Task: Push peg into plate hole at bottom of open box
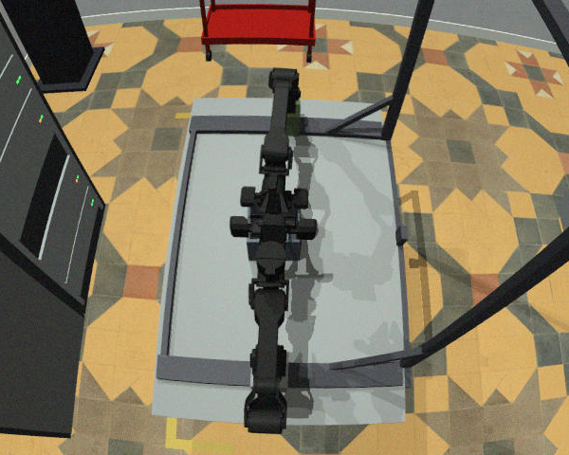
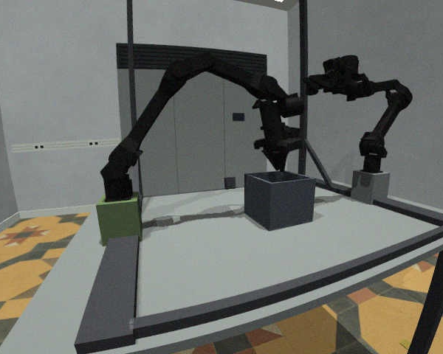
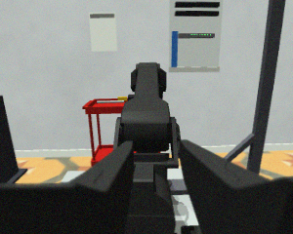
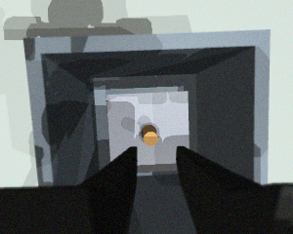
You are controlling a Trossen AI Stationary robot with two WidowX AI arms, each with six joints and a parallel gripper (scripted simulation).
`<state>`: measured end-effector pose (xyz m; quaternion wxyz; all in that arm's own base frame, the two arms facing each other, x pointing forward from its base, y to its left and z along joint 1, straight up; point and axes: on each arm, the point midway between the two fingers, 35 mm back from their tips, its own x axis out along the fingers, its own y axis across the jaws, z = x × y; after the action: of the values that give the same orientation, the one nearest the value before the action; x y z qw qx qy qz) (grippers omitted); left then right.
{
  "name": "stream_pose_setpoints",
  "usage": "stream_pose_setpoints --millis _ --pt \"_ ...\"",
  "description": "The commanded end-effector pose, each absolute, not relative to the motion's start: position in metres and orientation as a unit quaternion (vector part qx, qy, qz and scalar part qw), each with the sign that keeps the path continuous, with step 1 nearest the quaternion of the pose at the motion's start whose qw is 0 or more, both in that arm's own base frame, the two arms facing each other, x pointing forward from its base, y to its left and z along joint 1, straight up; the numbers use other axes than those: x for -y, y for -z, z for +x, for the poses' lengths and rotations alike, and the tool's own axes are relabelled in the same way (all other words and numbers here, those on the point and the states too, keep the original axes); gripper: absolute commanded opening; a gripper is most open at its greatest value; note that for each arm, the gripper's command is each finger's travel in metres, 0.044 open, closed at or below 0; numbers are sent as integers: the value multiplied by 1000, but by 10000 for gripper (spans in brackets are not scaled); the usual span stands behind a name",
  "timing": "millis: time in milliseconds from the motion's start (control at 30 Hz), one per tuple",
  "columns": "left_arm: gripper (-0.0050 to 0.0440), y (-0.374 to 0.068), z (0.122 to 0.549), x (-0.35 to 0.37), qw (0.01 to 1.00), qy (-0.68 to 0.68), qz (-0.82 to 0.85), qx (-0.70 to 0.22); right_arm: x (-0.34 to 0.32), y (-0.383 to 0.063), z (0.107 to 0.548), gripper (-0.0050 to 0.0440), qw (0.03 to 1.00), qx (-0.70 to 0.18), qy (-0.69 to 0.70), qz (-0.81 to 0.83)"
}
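Note:
The orange peg (image 4: 150, 136) stands in the hole of the light plate (image 4: 148, 122) at the bottom of the open dark grey box (image 2: 279, 198); it still sticks up out of the hole. In the right wrist view the box (image 4: 151, 112) is seen from straight above. My right gripper (image 4: 156, 153) is open and empty. It hangs just above the box's rim in the exterior view (image 2: 280, 165), apart from the peg. My left gripper (image 2: 309, 82) is held high above the table, pointing sideways. Its fingers stand apart with nothing between them.
The right arm stands on a green pedestal (image 2: 119, 217), the left arm on a grey pedestal (image 2: 370, 184). A raised dark rail (image 2: 290, 293) borders the table. Frame posts (image 2: 302, 87) rise behind the box. A red cart (image 1: 258, 27) stands beyond the table.

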<state>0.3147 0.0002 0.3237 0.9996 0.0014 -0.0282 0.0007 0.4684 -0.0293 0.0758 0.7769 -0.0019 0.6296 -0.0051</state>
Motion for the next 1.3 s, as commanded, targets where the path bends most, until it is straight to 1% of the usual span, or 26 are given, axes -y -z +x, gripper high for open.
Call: stream_pose_setpoints --millis 0,33,67,200,267,300,467,700,767,833,867,967,1267 --pt "126 -333 313 0 999 0 -1 40 31 -89 472 118 781 -624 4 -2" --pt "126 -333 313 0 999 0 -1 40 30 -99 469 118 791 -612 5 -3" --pt "126 -333 313 0 999 0 -1 40 30 -88 466 118 784 -621 5 -2" --pt "126 -333 313 0 999 0 -1 40 30 -80 466 118 777 -629 4 -1" --pt "126 -333 313 0 999 0 -1 40 31 -86 471 118 782 -623 5 -2" --pt "126 -333 313 0 999 0 -1 40 30 -99 467 118 791 -611 6 -3" --pt "126 -334 313 0 999 1 -2 40 26 -113 466 118 811 -585 7 -4" --pt "126 -335 314 0 999 1 -2 39 21 -155 462 118 866 -501 9 -6" --pt "126 -335 314 0 999 1 -2 39 21 -155 462 118 866 -501 9 -6" --pt "126 -335 314 0 999 1 -1 39 20 -166 459 118 878 -478 9 -7" --pt "126 -336 314 0 999 0 0 41 20 -161 464 118 875 -484 7 -6" --pt "126 -335 314 0 999 0 -1 39 19 -173 454 118 888 -460 10 -8" --pt "126 -335 315 0 999 2 -3 38 13 -225 433 118 941 -338 11 -8"
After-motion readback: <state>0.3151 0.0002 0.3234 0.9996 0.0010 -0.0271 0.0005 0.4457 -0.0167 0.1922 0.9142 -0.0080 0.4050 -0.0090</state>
